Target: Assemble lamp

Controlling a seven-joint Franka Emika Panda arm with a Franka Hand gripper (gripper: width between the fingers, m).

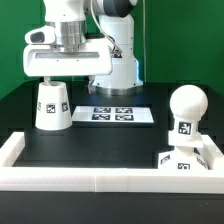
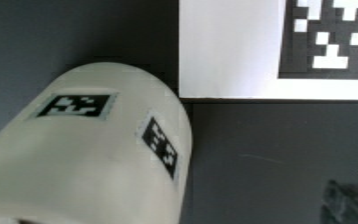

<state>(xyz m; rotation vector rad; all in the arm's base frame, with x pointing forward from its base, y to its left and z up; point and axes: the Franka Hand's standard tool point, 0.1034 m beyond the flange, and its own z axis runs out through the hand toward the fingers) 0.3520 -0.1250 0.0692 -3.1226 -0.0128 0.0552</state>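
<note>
Shade at the exterior view's left, bulb and base at its right, marker board between and behind.

The shade (image 1: pixel 53 105) stands upright on the desk (image 1: pixel 100 145), directly beneath the gripper (image 1: pixel 62 72), whose open fingers are already lowered at its top. The marker board (image 1: pixel 114 115) lies flat just beside the shade, toward the exterior view's right and slightly farther back. The bulb (image 1: pixel 186 112) stands on the base (image 1: pixel 187 159) in the near corner at the exterior view's right, against the rail (image 1: pixel 80 179) that borders the desk's near edge, well apart from the shade.
</note>
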